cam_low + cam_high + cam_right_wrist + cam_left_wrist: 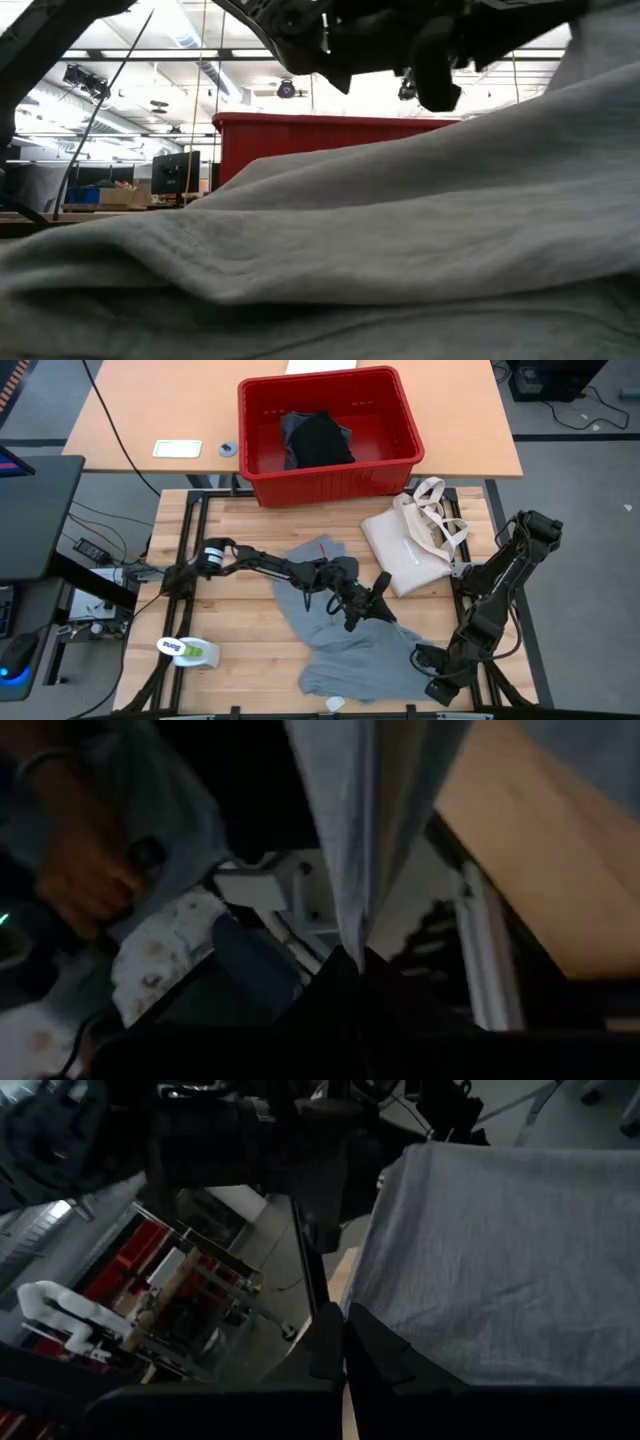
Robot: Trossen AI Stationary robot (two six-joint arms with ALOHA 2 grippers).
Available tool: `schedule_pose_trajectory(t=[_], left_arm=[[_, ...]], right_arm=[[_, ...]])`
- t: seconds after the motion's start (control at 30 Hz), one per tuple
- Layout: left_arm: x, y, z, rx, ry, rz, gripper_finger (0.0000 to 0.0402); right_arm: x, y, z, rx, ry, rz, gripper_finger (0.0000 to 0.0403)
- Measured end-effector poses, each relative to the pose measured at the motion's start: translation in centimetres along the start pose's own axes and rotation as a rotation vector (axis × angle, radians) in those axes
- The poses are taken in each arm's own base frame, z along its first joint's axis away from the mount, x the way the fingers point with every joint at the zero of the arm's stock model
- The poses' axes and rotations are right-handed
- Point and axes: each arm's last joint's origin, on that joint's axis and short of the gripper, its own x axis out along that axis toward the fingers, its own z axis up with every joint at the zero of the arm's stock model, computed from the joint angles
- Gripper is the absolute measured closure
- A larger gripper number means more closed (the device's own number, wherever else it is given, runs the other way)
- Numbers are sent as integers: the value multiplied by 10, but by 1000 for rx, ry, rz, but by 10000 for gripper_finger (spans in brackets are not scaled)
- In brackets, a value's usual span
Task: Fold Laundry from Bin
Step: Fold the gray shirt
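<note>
Lying crumpled across the wooden table point(230, 620) is the light grey T-shirt point(350, 650), spread from the table's middle toward its near edge; both grippers are clamped tight on its cloth. Left gripper point(362, 608) reaches in from the left arm over the table's middle, fingers pinched on a fold of the shirt; the left wrist view shows grey fabric point(500, 1260) hanging from between the closed fingers point(340, 1350). Right gripper point(425, 660) is raised by the near right corner, at the shirt's edge; the right wrist view shows a grey pleat point(360, 840) rising from its shut fingers point(350, 980), with the table edge point(530, 870) beside it. Red bin point(330, 435) stands on the far desk point(150, 410) beyond the table; a black garment point(318, 440) lies inside it. Cream tote bag point(415, 540) rests on the table's right side, just beside the shirt, apart from both grippers. A green and white bottle point(190, 651) lies near the table's near left corner. Low view: grey cloth point(380, 240) fills the foreground, bin wall point(300, 140) behind.
</note>
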Motion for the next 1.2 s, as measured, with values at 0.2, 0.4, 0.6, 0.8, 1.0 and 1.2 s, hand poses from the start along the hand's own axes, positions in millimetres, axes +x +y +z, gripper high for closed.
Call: schedule_pose_trajectory(t=[0.2,0.4,0.6,0.8,1.0,1.2], left_arm=[[14,-6,-15,-5,3,-3,392],[25,-25,-37,35,25,-35,392],[29,-33,-41,101,2,-12,392],[30,-31,-39,95,-16,11,354],[34,-39,-38,96,-47,-8,235],[34,-36,-37,19,13,51,164]], right_arm=[[-1,-12,0,150,59,-140,390],[-1,-15,-1,273,107,-195,390],[-1,-15,2,308,35,-174,379],[-1,-15,2,317,31,-174,319],[-3,-13,6,394,46,-175,253],[-6,-7,17,426,24,-122,235]])
